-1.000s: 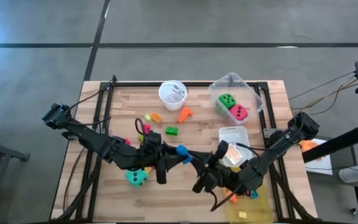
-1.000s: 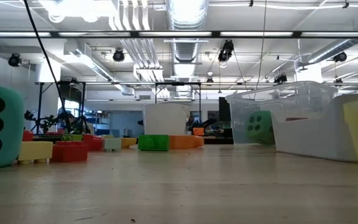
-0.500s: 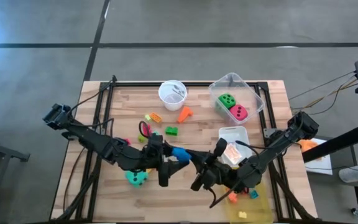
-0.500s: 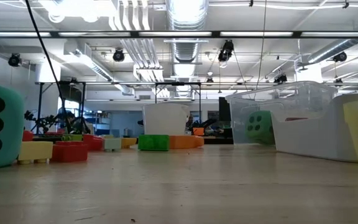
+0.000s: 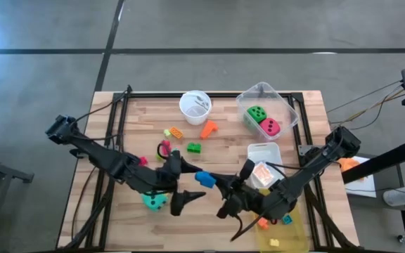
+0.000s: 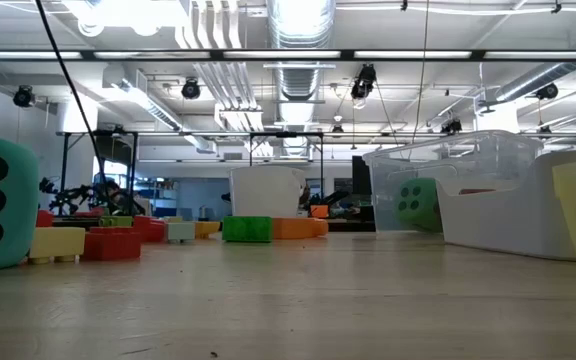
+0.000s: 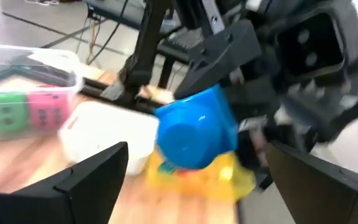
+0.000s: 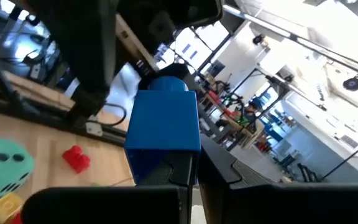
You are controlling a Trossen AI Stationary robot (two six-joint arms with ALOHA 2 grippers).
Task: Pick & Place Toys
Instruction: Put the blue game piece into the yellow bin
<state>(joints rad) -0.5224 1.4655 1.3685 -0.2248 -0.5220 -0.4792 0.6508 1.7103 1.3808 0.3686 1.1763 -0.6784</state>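
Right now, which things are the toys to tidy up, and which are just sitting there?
Toys: blue block held by the right gripper; teal die; green die; pink die; orange block.

Just there: white cup; clear bin; yellow bin.

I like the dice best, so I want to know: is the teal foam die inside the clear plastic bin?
No, the teal foam die sits on the wooden table beside the left arm, while the clear plastic bin holds a green die and a pink die.

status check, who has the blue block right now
Right tool shut on blue block, mid-table. Left tool open, fingers apart either side of the block, not touching. Handover done. Nothing in the way.
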